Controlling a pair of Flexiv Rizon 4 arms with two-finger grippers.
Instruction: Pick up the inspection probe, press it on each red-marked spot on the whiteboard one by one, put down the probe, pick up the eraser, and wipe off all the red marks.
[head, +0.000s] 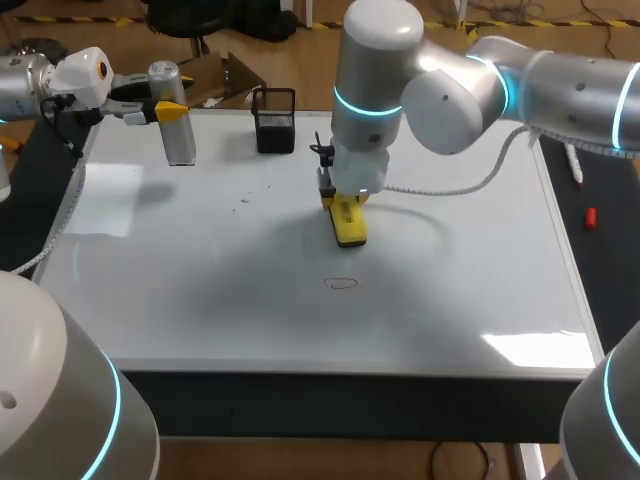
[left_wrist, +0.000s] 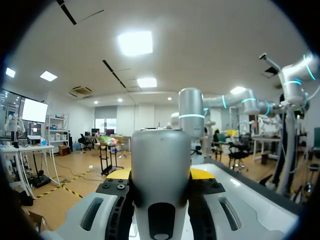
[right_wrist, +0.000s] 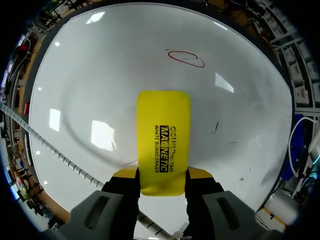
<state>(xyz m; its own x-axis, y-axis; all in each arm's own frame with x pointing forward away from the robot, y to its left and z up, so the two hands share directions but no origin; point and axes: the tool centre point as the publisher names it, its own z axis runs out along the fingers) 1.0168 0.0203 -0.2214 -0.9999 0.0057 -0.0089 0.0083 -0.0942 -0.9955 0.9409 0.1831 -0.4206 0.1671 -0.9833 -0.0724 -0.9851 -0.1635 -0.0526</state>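
Observation:
The grey cylindrical probe (head: 179, 132) stands upright over the back left corner of the whiteboard (head: 470, 270), and my left gripper (head: 165, 108) is shut on it from the side. In the left wrist view the probe (left_wrist: 160, 165) fills the gap between the yellow-tipped fingers (left_wrist: 202, 173). Near the board's middle, my right gripper (head: 345, 198) is shut on the yellow eraser (head: 349, 224), pointing down at the board. The eraser (right_wrist: 163, 140) sticks out from the right gripper (right_wrist: 162, 176). A red oval mark (head: 342, 283) lies on the board just ahead of the eraser, and this red mark (right_wrist: 186, 58) also shows in the right wrist view.
A black mesh pen holder (head: 274, 120) stands at the board's back edge. Small dark specks (head: 245, 198) dot the left-middle of the board. A white pen (head: 573, 162) and a small red piece (head: 590, 217) lie off the board's right edge. The right arm's cable (head: 450, 187) loops over the board.

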